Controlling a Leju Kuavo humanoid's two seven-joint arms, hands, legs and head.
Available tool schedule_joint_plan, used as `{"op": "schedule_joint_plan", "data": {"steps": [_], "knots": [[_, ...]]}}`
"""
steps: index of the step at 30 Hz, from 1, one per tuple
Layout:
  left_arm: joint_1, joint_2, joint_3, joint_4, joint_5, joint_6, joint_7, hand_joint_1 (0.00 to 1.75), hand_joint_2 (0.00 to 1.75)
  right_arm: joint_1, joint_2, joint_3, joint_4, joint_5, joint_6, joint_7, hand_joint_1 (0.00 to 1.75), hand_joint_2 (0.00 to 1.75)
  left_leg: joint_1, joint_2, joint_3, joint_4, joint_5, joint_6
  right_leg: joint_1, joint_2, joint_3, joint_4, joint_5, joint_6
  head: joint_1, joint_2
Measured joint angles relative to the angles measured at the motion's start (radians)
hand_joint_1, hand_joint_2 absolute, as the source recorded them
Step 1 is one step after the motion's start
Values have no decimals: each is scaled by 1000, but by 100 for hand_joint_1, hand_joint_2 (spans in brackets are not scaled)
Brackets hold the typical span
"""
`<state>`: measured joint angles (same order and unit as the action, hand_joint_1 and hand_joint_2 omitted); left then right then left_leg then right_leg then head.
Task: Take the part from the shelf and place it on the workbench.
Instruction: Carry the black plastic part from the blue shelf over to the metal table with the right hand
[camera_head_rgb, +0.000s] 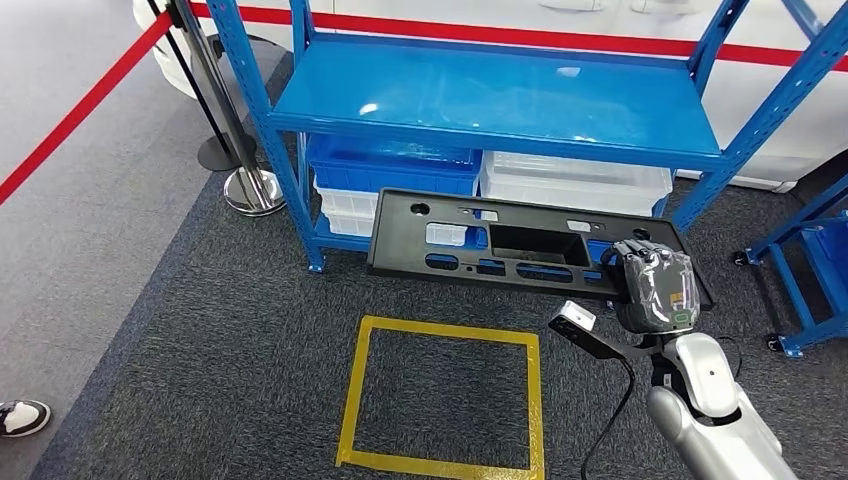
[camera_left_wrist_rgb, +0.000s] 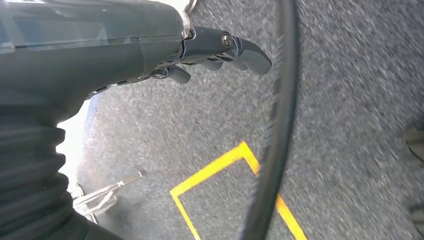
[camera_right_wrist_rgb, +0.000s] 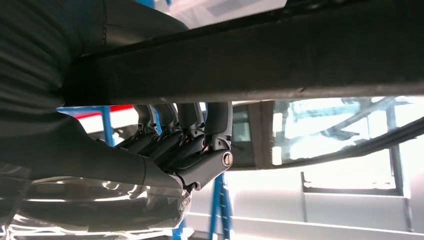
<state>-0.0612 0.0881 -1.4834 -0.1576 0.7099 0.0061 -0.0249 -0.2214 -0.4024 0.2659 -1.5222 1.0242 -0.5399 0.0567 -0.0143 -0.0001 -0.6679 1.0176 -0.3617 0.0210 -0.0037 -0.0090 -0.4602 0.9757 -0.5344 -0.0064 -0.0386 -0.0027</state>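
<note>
The right hand grips the part at its right end, fingers hooked over the near edge; the right wrist view confirms the fingers curled against the dark underside. The part is off the shelf and carried in the air, roughly level, in front of the shelf's lower tier and above the carpet. The left hand hangs over the carpet with fingers loosely curled and nothing held.

Step in hand: transport. The pick appears complete; placement is not yet done, and no workbench is visible in these views. The next move likely calls for turning toward the workbench while keeping the long part level, since a one-ended grip leaves the far end free to droop or swing against the shelf uprights.

The part is a long, flat, black plastic panel with a large rectangular opening near its middle, smaller slots along the near edge and round holes along the far edge.

Beyond it stands the blue shelf, with stacked bins on its lower tier. A yellow taped square marks the carpet beneath.
</note>
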Motion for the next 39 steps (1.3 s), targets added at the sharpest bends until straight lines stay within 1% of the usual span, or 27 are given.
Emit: {"op": "schedule_joint_plan", "data": {"steps": [1, 2, 4, 5, 6, 7, 8, 9, 11, 13, 15, 16, 17, 19, 20, 21, 23, 25, 27, 28, 30, 31, 33, 35, 36, 37, 39], "knots": [[1, 0, 0, 0, 0, 0, 1, 0, 175, -3, 3, 2, 7, -1, 0, 0, 159, 175, 1, -2, -9, 12, -22, -6, -3, -3, -12, -3, 14, -8, 0, 0], [3, 0, 0, 0, 0, 0, 1, 0, 175, -5, 6, 5, 14, -1, 0, 0, 159, 175, 3, -5, -21, 45, -64, -13, -6, -6, -26, -5, 30, -15, 0, 0], [3, -1, -1, 0, 0, -1, 2, 0, 175, -8, 10, 10, 24, -1, 0, -1, 159, 175, 10, -5, -47, 160, -170, -25, -5, -8, -61, 0, 55, -21, 0, 0], [3, -1, -1, 0, 0, -1, 2, 0, 175, -8, 12, 13, 28, -1, 0, -2, 159, 175, 13, -5, -56, 223, -199, -30, -5, -8, -79, 5, 66, -20, 0, 0], [3, -1, -1, 0, 0, 0, 2, 0, 175, -8, 14, 15, 32, -1, 0, -2, 159, 175, 16, -4, -55, 269, -200, -34, -5, -9, -99, 11, 76, -18, 0, 0], [3, -1, -1, 0, 0, 0, 2, 0, 175, -8, 16, 17, 36, -1, 0, -2, 159, 175, 19, -4, -41, 287, -179, -37, -6, -9, -119, 19, 86, -16, 0, 0], [2, 0, -1, 0, 0, 1, 2, 0, 175, -8, 17, 19, 39, -1, 0, -2, 159, 175, 22, -4, -10, 270, -148, -40, -8, -10, -140, 29, 94, -12, 0, 0], [2, 0, -1, 0, 0, 1, 2, 0, 175, -8, 18, 21, 42, -1, 0, -2, 159, 175, 25, -4, 36, 221, -126, -41, -9, -10, -158, 39, 102, -8, 0, 0], [-1, 0, -1, 0, 0, 2, 2, 0, 175, -10, 18, 23, 45, -2, -1, -2, 159, 175, 24, -6, 139, 82, -142, -38, -9, -9, -185, 58, 114, 3, 0, 0], [-2, 0, -1, 0, -1, 2, 0, 0, 175, -18, 18, 25, 50, -7, -2, -4, 159, 175, 19, -8, 181, 7, -170, -27, -9, -9, -195, 62, 131, 15, 0, 0], [-2, 0, -2, 0, -1, 1, -3, 0, 175, -29, 19, 29, 58, -15, -2, -6, 159, 175, 19, -6, 167, -1, -155, -11, -11, -5, -202, 60, 142, 28, 0, 0], [-2, 0, -2, 0, -1, 1, -4, 0, 175, -35, 19, 31, 63, -18, -2, -8, 159, 175, 20, -4, 159, -4, -144, -2, -12, -3, -210, 70, 125, 33, 0, 0], [-3, 0, -3, 0, -1, 1, -4, 0, 175, -40, 19, 32, 68, -22, -2, -9, 159, 175, 22, -1, 148, -7, -131, 7, -13, 0, -220, 97, 89, 37, 0, 0], [-4, 0, -5, 0, -1, 0, -5, 0, 175, -51, 20, 36, 82, -27, -2, -13, 159, 175, 21, 1, 121, -6, -107, 18, -15, 2, -245, 200, -14, 41, 0, 0], [-4, 0, -6, 0, -1, 0, -5, 0, 175, -57, 21, 39, 90, -30, -2, -15, 159, 175, 19, 1, 104, -4, -96, 20, -15, 3, -255, 261, -49, 43, 0, 0], [-4, 0, -7, 0, -1, 0, -4, 0, 175, -61, 22, 42, 98, -33, -2, -17, 159, 175, 18, 1, 88, -2, -85, 20, -15, 3, -257, 307, -61, 43, 0, 0], [-5, 0, -9, 0, -1, 0, -3, 0, 175, -71, 24, 48, 113, -38, -3, -21, 159, 175, 15, 1, 56, 4, -66, 19, -15, 3, -223, 315, -20, 41, 0, 0], [-5, 0, -11, 0, -3, 0, -2, 0, 175, -84, 25, 53, 127, -41, -5, -26, 159, 175, 13, 1, 31, 10, -50, 14, -13, 4, -134, 205, 23, 33, 0, 0], [-7, 0, -13, 0, -5, 0, -1, 0, 175, -97, 26, 55, 137, -45, -11, -31, 159, 175, 11, 1, 18, 11, -32, 5, -7, 5, -52, 75, 13, 23, 0, 0], [-8, 0, -14, 0, -6, -1, -1, 0, 175, -102, 26, 56, 141, -47, -15, -32, 159, 175, 11, 0, 14, 7, -22, -1, -3, 5, -34, 40, 4, 19, 0, 0], [-8, 0, -16, 0, -6, -1, -1, 0, 175, -105, 26, 58, 149, -52, -22, -33, 159, 175, 13, -1, 9, -1, -6, -12, -3, 3, -37, 20, 16, 9, 0, 0], [-7, -1, -16, 0, -6, -1, -1, 0, 175, -105, 26, 60, 153, -54, -24, -33, 159, 175, 13, -3, 3, 5, -18, -18, -5, 1, -44, 16, 27, 1, 0, 0], [-6, -1, -17, 0, -6, -2, 0, 0, 175, -107, 27, 66, 160, -55, -24, -34, 159, 175, 14, -5, -21, 74, -97, -28, -10, -3, -64, 11, 49, -14, 0, 0], [-6, -2, -17, 0, -7, -3, 1, 0, 175, -109, 27, 70, 167, -57, -24, -34, 159, 175, 16, -5, -50, 205, -189, -34, -8, -4, -91, 19, 65, -21, 0, 0], [-7, -2, -17, 0, -7, -3, 2, 0, 175, -110, 27, 72, 170, -58, -24, -34, 159, 175, 17, -5, -56, 259, -207, -37, -7, -5, -106, 24, 72, -22, 0, 0], [-7, -2, -17, 0, -7, -3, 2, 0, 175, -111, 27, 74, 174, -59, -24, -35, 159, 175, 17, -5, -49, 287, -204, -38, -6, -5, -120, 31, 79, -21, 0, 0], [-8, -2, -17, 0, -6, -3, 3, 0, 175, -113, 27, 77, 182, -62, -24, -36, 159, 175, 17, -5, 14, 237, -157, -35, -6, -6, -147, 46, 89, -19, 0, 0]]}}
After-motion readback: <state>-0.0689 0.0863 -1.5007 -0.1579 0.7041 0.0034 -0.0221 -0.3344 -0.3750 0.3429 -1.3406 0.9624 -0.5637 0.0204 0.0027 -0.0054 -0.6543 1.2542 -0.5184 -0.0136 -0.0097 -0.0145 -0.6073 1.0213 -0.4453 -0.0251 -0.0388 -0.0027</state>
